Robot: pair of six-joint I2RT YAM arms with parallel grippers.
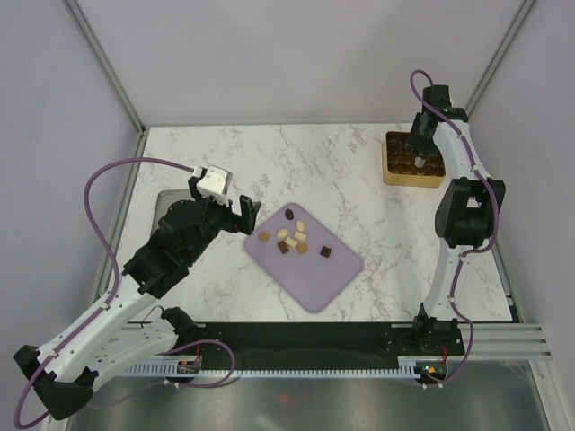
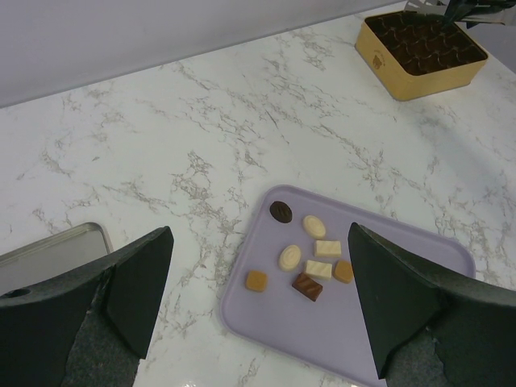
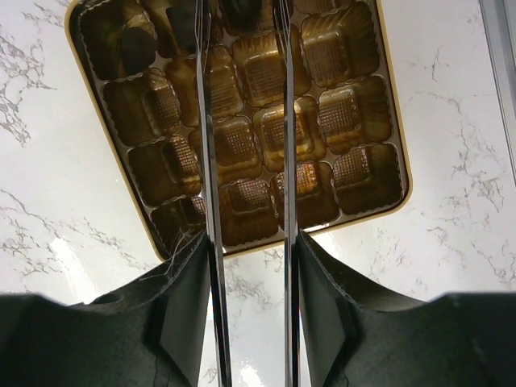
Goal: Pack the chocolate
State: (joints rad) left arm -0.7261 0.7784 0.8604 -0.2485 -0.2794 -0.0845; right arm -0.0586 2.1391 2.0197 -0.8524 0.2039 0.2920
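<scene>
Several pieces of chocolate (image 1: 289, 235) lie on the lilac mat (image 1: 314, 278), with one dark piece (image 1: 326, 250) off to the right. In the left wrist view they are dark (image 2: 280, 211), cream (image 2: 290, 257), white (image 2: 327, 247), caramel (image 2: 256, 280) and brown (image 2: 307, 286). My left gripper (image 1: 243, 215) hovers at the mat's left corner, wide open and empty (image 2: 258, 298). My right gripper (image 1: 419, 162) hangs over the gold tray (image 1: 395, 175). Its thin blades (image 3: 242, 48) stand apart above the compartments (image 3: 355, 117) with nothing seen between them. A dark piece (image 3: 133, 44) sits in a corner compartment.
A flat metal tray (image 2: 48, 254) lies on the marble table (image 1: 359, 171) behind my left arm. The gold tray (image 2: 379, 48) stands at the far right, close to the table's edge and the side wall.
</scene>
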